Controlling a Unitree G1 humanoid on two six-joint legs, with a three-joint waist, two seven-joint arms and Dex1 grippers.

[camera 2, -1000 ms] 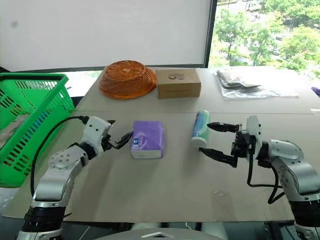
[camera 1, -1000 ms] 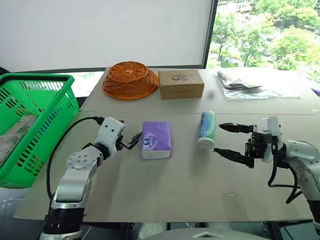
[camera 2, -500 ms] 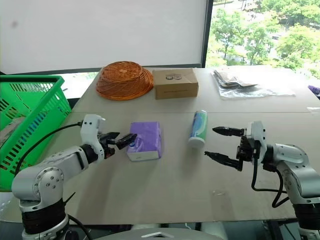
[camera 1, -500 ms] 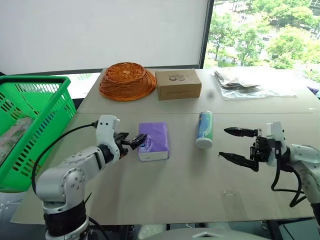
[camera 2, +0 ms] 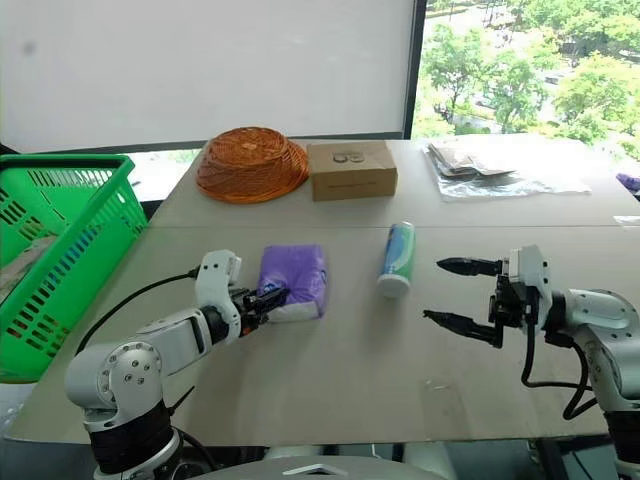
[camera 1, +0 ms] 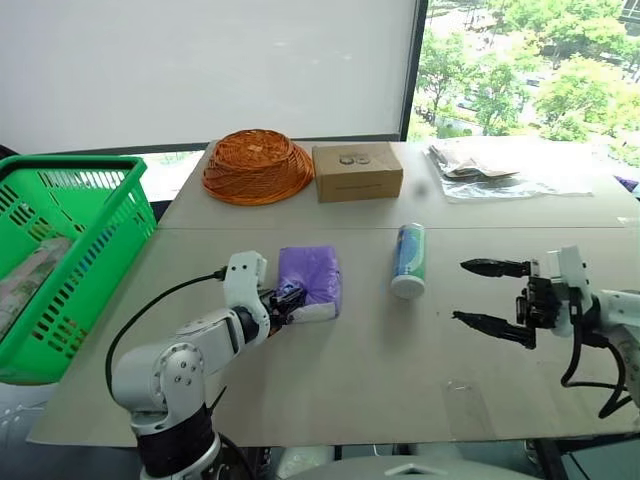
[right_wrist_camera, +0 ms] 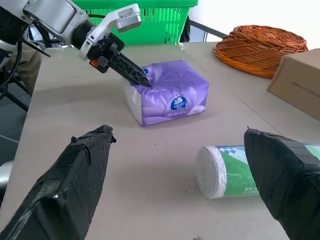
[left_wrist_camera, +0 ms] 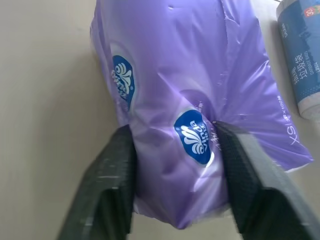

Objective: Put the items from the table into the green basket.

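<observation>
The purple tissue pack [camera 1: 312, 278] lies on the table [camera 1: 380, 370], left of centre. My left gripper [camera 1: 288, 298] is shut on its near left end; the left wrist view shows both fingers [left_wrist_camera: 107, 190] squeezing the soft pack [left_wrist_camera: 185, 90]. The white bottle [camera 1: 410, 258] with the teal label lies on its side to the pack's right. Further right, my right gripper [camera 1: 459, 291] stands open and empty, pointing toward the bottle [right_wrist_camera: 235, 167] but apart from it. The green basket [camera 1: 75, 160] stands off the table's left edge.
An orange wicker bowl [camera 1: 258, 165] and a cardboard box [camera 1: 357, 170] sit at the back of the table. Clear plastic bags [camera 1: 500, 165] lie at the back right. A pale package [camera 1: 30, 280] lies inside the basket.
My left gripper rolled, came in on the tissue pack's near end and shut on it, crumpling the wrap. My right gripper drifted a little to the right, away from the bottle.
</observation>
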